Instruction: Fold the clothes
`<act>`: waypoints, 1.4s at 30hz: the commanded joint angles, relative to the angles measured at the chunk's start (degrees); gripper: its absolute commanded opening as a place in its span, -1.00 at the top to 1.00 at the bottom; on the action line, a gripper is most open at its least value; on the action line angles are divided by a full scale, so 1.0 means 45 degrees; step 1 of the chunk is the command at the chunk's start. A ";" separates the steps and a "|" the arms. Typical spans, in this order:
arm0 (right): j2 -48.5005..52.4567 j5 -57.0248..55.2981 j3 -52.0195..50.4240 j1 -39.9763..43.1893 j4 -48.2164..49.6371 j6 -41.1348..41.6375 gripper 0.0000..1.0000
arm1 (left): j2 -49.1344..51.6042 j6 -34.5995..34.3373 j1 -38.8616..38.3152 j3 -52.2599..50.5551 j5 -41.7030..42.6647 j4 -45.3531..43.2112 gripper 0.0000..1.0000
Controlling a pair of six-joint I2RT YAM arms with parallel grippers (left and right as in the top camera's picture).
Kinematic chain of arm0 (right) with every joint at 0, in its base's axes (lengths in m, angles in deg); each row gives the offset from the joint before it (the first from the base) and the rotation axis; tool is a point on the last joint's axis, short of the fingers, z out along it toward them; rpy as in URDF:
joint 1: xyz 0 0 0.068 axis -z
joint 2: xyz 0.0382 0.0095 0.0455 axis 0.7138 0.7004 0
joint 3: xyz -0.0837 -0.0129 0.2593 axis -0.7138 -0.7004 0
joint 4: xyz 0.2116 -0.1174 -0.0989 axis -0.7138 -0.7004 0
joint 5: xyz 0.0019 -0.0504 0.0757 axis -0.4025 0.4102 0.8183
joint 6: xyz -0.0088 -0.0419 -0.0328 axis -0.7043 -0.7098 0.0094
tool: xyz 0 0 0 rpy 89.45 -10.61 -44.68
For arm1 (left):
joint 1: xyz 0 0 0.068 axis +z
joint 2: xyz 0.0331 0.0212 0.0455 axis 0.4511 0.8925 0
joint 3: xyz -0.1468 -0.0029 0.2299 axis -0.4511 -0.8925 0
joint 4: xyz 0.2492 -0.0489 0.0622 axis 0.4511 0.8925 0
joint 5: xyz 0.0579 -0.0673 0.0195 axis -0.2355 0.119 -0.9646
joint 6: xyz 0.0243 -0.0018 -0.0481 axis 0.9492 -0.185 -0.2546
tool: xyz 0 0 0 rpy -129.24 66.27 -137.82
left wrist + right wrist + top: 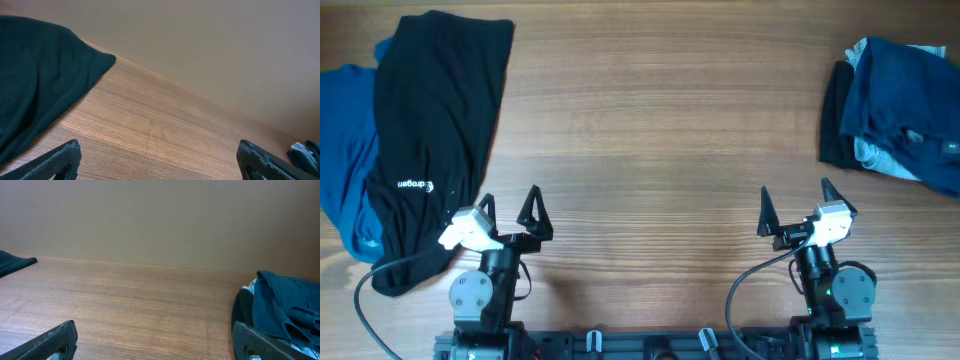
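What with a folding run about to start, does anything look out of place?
Nothing spilled or damaged. The black garment lies lengthwise over a blue garment, its near end crowding the left arm's cable. The pile at right is rumpled.

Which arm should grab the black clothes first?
Probably the left. The left gripper sits open right beside the black garment, while the right gripper is across the table, nearer the blue pile.

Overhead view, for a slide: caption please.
Left gripper and right gripper open; black garment at left, blue clothes pile at right.
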 commanded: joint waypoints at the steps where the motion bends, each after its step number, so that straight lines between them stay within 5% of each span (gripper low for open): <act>1: -0.0078 -0.0126 -0.0034 -0.0039 0.0029 -0.0155 -0.99 | -0.0092 0.0291 0.0121 -0.0049 0.0199 0.0053 -0.99; 42: -0.0078 -0.0126 -0.0034 -0.0039 0.0029 -0.0155 -0.99 | -0.0092 0.0291 0.0121 -0.0049 -0.0010 0.0049 -0.99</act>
